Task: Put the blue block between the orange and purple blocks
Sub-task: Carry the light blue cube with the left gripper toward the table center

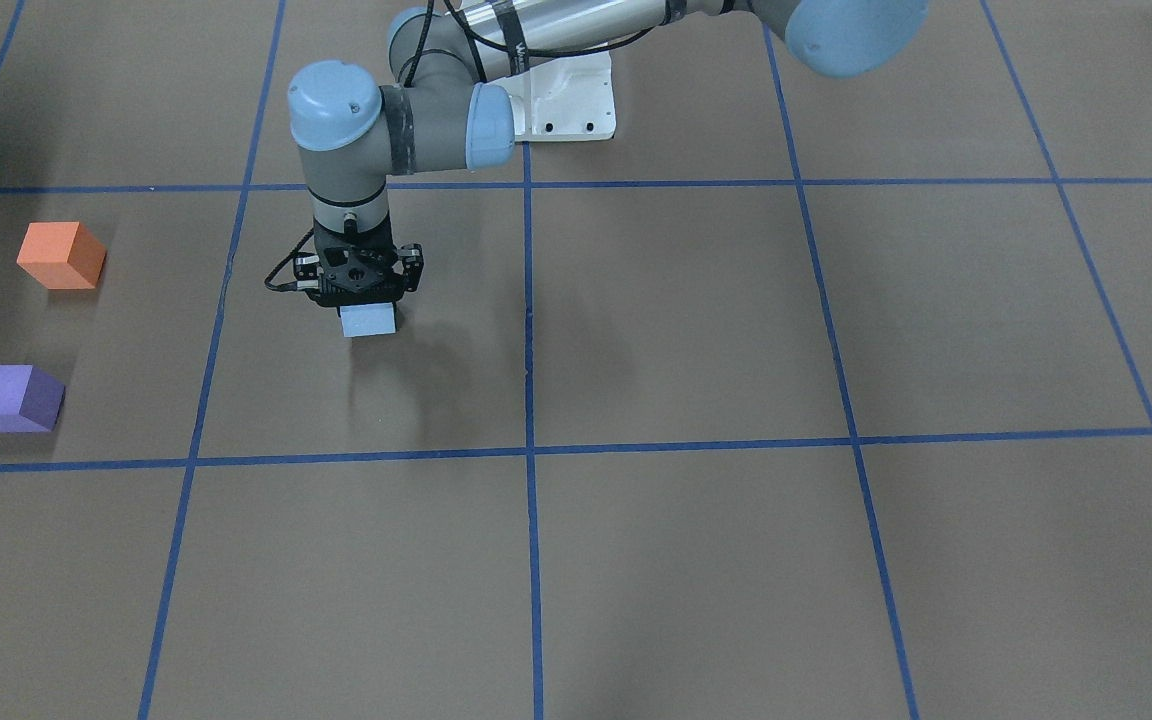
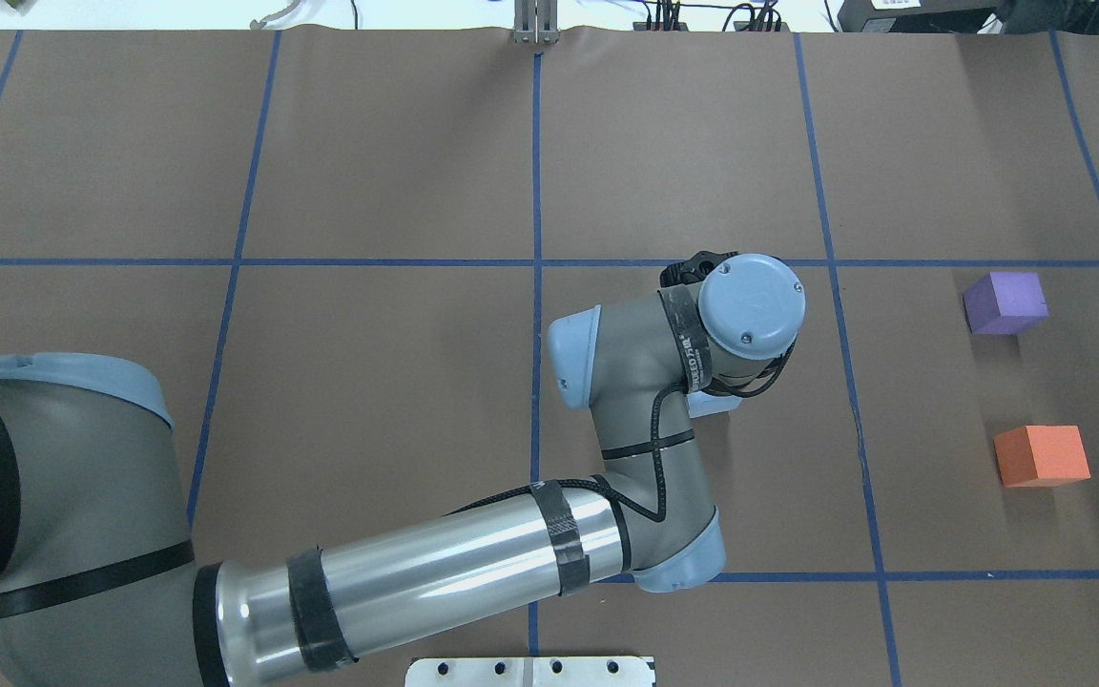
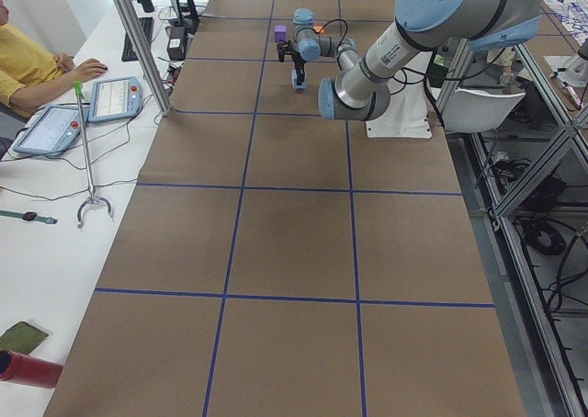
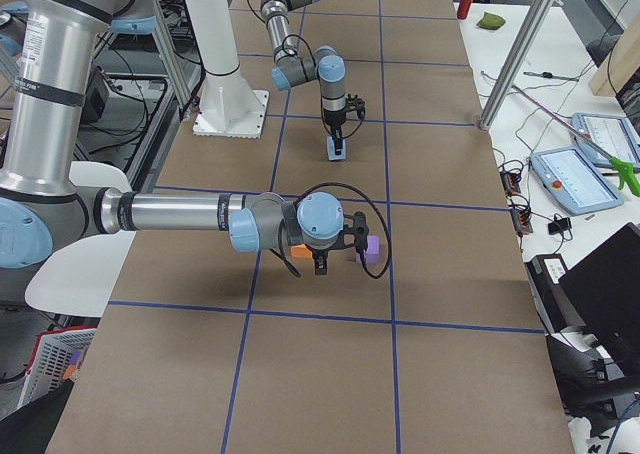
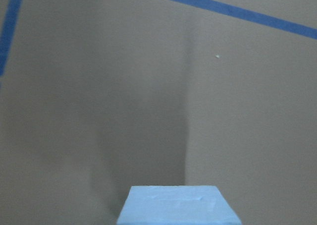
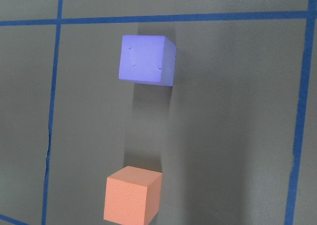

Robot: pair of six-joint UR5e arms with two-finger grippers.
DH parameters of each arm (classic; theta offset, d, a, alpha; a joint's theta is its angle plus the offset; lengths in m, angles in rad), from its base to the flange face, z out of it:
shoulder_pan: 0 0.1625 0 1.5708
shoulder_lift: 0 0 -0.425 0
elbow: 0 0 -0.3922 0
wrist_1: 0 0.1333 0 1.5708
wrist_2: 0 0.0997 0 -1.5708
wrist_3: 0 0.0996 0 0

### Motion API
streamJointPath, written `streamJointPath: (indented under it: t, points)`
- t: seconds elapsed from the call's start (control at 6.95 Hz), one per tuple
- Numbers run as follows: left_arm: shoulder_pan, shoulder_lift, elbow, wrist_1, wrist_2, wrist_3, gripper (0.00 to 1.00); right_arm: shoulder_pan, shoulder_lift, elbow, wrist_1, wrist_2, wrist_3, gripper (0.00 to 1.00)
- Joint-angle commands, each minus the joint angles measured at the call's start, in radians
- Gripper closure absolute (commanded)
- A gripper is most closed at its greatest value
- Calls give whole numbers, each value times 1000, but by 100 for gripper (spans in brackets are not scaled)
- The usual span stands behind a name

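— Surface?

— A brown worktop (image 1: 696, 330) gridded with blue tape (image 1: 529, 330) is carrying an orange block (image 1: 61, 256) and a purple block (image 1: 12, 398), which are sitting apart on the robot's right.

— The blue block (image 1: 369, 321)?

— The left pincer (image 1: 366, 308) is grasping it from above, nearer the worktop's middle and well apart from the other two.

— The right pincer (image 4: 321, 266)?

— It is hovering over the orange and purple pair. Only a side view is showing it, so whether it is released or clenched cannot be told.
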Motion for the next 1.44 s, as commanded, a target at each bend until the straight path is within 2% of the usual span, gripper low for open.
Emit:
streamJointPath:
  t: [0.0, 0.29, 0.43, 0.58, 0.72, 0.86, 1.01, 1.29]
  points:
    - [9, -40, 64, -14, 24, 30, 65, -33, 6, 2, 39, 2, 17, 0]
    - [9, -40, 62, -13, 24, 32, 1, -73, 11, 5, 129, 0, 157, 0]
    - [7, -40, 55, -11, 24, 33, 0, -111, 11, 6, 236, -9, 293, 0]
    - [3, -40, 21, 1, 20, 30, 0, -145, 15, 6, 292, -33, 346, 0]
    - [-6, -33, -76, 80, 17, 30, 0, -157, 43, 3, 292, -46, 360, 0]
    - [-11, -20, -173, 178, 15, 32, 0, -183, 105, 3, 292, -49, 477, 0]
    - [-23, 45, -283, 221, 14, 32, 0, -232, 170, 8, 294, -85, 612, 0]
    - [-72, 271, -544, 230, -24, 33, 0, -342, 289, 9, 294, -174, 838, 0]
